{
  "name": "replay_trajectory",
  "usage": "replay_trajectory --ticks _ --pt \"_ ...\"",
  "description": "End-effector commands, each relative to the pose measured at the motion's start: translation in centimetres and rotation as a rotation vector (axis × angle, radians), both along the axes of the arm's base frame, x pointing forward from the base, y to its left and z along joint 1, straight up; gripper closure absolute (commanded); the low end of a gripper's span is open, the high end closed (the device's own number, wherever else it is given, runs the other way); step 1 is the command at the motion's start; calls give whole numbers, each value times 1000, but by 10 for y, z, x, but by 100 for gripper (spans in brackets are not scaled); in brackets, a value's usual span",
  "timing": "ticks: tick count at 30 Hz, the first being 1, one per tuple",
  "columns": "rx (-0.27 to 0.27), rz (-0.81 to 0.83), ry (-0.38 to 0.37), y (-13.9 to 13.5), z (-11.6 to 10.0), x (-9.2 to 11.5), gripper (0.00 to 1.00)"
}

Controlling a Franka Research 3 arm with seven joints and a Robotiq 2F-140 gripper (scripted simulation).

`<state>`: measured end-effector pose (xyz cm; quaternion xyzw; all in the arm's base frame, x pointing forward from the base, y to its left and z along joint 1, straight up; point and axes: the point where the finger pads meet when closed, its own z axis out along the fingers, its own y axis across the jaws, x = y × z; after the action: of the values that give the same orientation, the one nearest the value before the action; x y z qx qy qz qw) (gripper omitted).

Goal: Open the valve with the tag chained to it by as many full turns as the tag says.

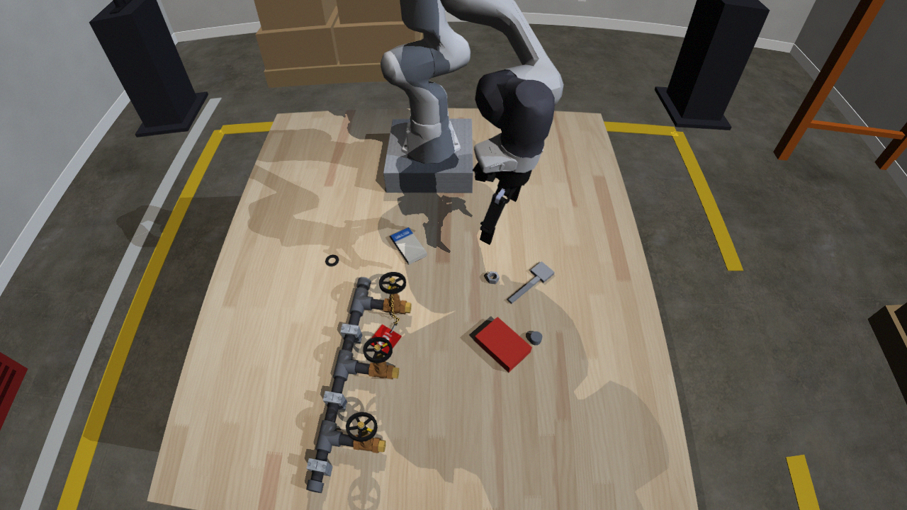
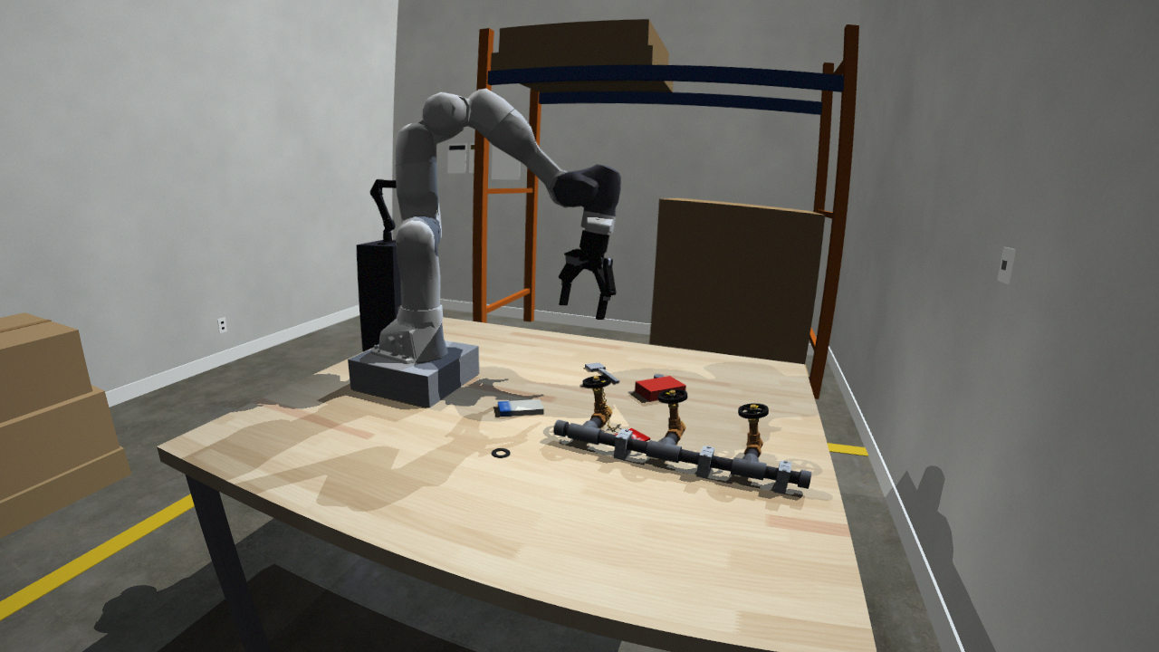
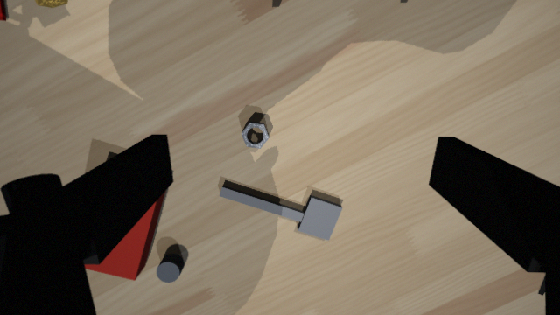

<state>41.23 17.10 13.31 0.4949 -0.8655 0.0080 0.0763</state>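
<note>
A dark pipe (image 1: 342, 365) (image 2: 688, 456) lies on the table's left part and carries three black handwheel valves. The valve nearest the robot base (image 1: 392, 282) (image 2: 598, 380) has a chain running down to a red tag (image 1: 387, 333) (image 2: 637, 435); the tag's writing is too small to read. The middle valve (image 1: 377, 352) (image 2: 672, 396) and the far valve (image 1: 361, 429) (image 2: 752, 410) have no tag. My gripper (image 1: 501, 209) (image 2: 583, 302) (image 3: 300, 160) is open and empty. It hangs high above the table, to the right of the pipe, over a hammer and a nut.
A grey hammer (image 1: 531, 282) (image 3: 284, 209), a hex nut (image 1: 489, 275) (image 3: 255, 135), a red box (image 1: 502, 343) (image 2: 658, 386) (image 3: 131, 249) and a small grey cylinder (image 1: 533, 337) (image 3: 170, 267) lie under the gripper or a little farther from the robot base. A blue-grey booklet (image 1: 407, 245) (image 2: 518, 407) and a black washer (image 1: 331, 256) (image 2: 501, 449) lie near the pipe.
</note>
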Motion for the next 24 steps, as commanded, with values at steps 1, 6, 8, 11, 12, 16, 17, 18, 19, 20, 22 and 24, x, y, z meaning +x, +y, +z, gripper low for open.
replay_trajectory --ticks 1,6,8,11,12,16,17,18,19,20,22,24 --pt "29 118 13 -3 0 6 0" --pt "41 165 15 -7 0 13 0" --pt "46 184 16 -8 0 16 0" --pt "53 213 17 -11 0 19 0" --pt "56 222 17 -12 0 21 0" --pt "60 242 18 -13 -1 23 0" --pt "66 268 19 -16 -1 27 0" --pt "69 277 19 -17 -1 28 0" --pt "71 287 19 -18 -1 30 0" --pt "73 296 19 -18 -1 31 0" --pt "78 316 20 -20 -1 34 0" --pt "82 335 20 -22 -1 36 0"
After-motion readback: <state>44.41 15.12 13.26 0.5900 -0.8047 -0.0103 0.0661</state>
